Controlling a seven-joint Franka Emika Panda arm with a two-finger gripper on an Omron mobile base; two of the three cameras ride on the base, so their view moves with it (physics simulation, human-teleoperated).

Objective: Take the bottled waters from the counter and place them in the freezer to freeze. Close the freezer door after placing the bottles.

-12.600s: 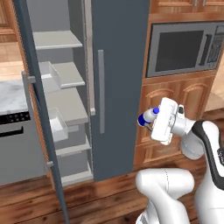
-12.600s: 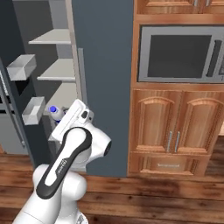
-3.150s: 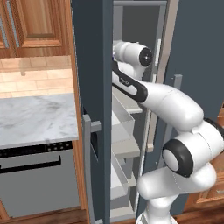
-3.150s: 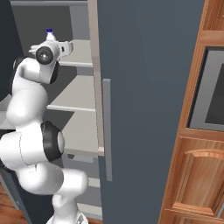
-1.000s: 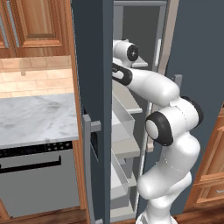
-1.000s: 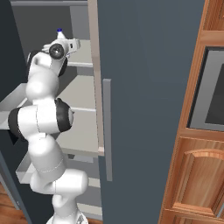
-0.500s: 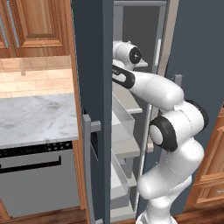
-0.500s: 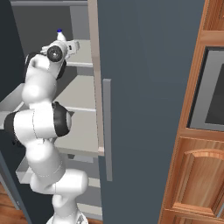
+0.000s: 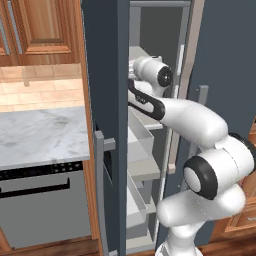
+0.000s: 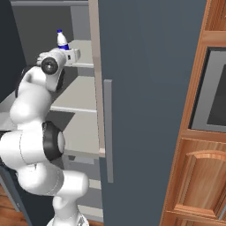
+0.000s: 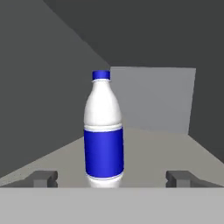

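Observation:
One bottled water, white with a blue cap and blue label, stands upright on a grey upper shelf inside the freezer. My gripper is open. Its fingertips sit wide apart on either side of the bottle's base, with a clear gap on each side. From the right base view the same bottle rises just behind my hand at the top shelf. The freezer door stands open, its inner bins facing the arm. The marble counter lies to the left.
A closed slate-grey fridge door with a long bar handle flanks the arm's right. A grey dishwasher front sits under the counter. A microwave is set into wooden cabinets on the right. Lower freezer shelves sit below.
The gripper's jaws have spread wide and let go of the bottle, which now stands on its own on the top shelf. The arm has drawn back from it.

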